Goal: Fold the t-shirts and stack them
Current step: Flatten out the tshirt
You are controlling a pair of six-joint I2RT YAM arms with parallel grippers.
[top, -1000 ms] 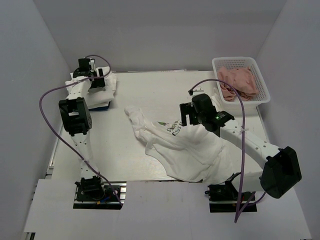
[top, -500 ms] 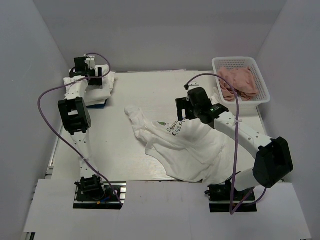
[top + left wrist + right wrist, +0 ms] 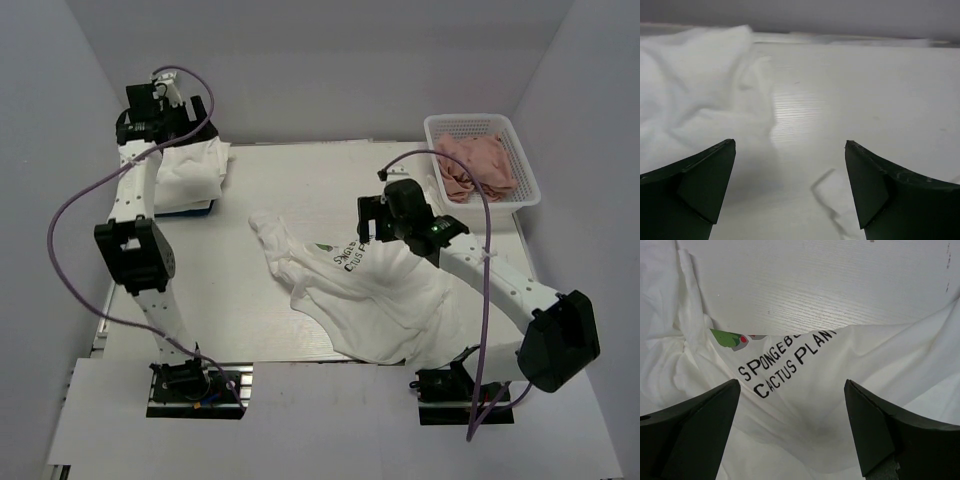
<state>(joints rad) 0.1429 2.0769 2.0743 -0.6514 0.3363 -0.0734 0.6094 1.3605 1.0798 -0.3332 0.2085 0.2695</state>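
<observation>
The right tool (image 3: 791,385), spread, hangs over the printed t-shirt (image 3: 805,390); the left tool (image 3: 790,145), also spread, is near the folded t-shirts (image 3: 685,100).

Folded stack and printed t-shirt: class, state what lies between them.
Bare table only, between the folded stack and printed t-shirt; the top view shows it.

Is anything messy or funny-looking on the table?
Yes. The printed t-shirt lies crumpled and twisted in the middle of the table, its lettering partly hidden by a fold, and its near edge seems to droop over the table's front. The folded pile at the far left looks neater.
</observation>
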